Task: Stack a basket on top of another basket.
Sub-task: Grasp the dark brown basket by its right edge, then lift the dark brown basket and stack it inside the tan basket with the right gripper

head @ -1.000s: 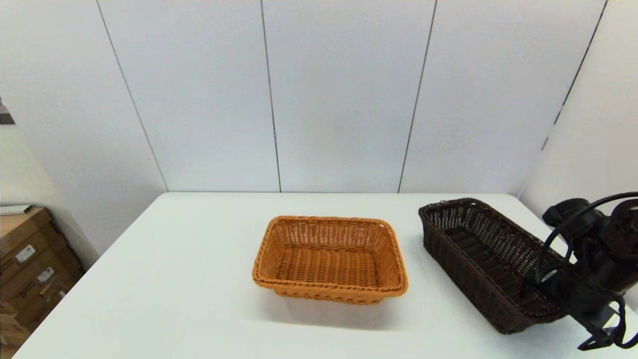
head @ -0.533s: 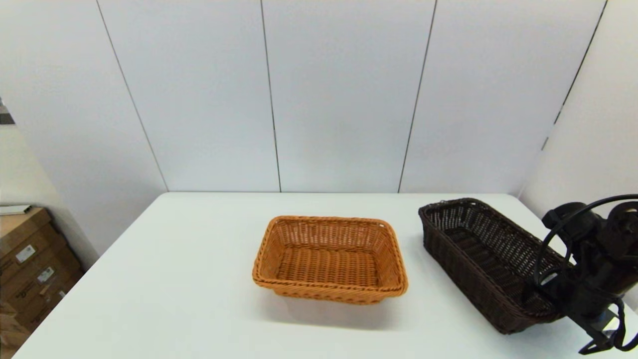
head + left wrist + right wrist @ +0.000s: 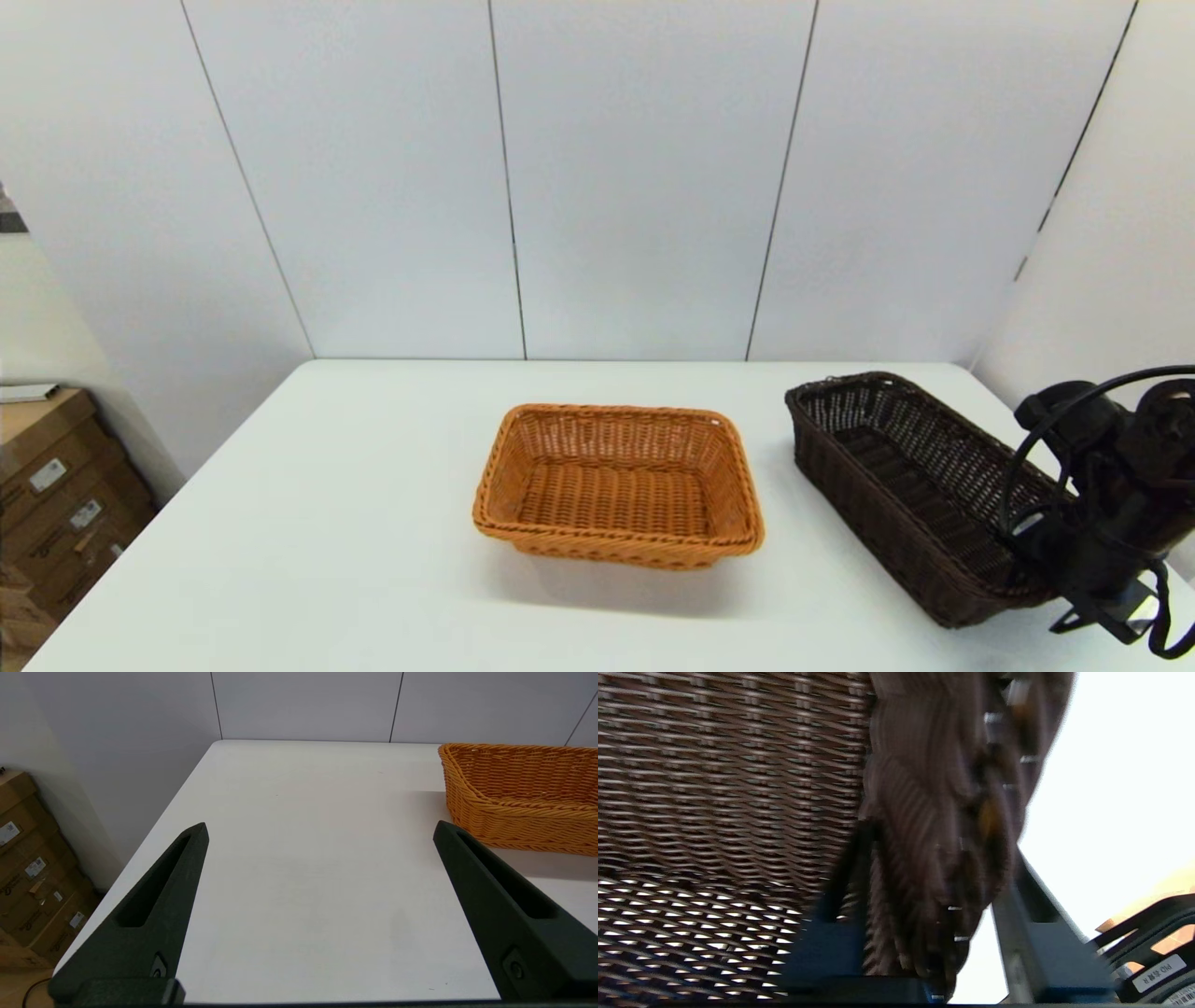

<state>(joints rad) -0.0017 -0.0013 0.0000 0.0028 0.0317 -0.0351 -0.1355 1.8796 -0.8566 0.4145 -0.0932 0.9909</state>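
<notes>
With its fingers astride the near-end rim, the right gripper [image 3: 924, 933] clamps the dark brown wicker basket [image 3: 910, 485], which sits right of the orange-tan wicker basket [image 3: 616, 485]; it looks light and stiff, but gripped at one end it may tilt

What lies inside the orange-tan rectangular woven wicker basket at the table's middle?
Nothing: the orange-tan rectangular woven wicker basket shows only its bare woven floor in the head view. Its near wall hides a thin strip of that floor.

Dark brown woven basket [image 3: 910, 490], orange-tan woven basket [image 3: 616, 485], white table [image 3: 327, 523].
</notes>
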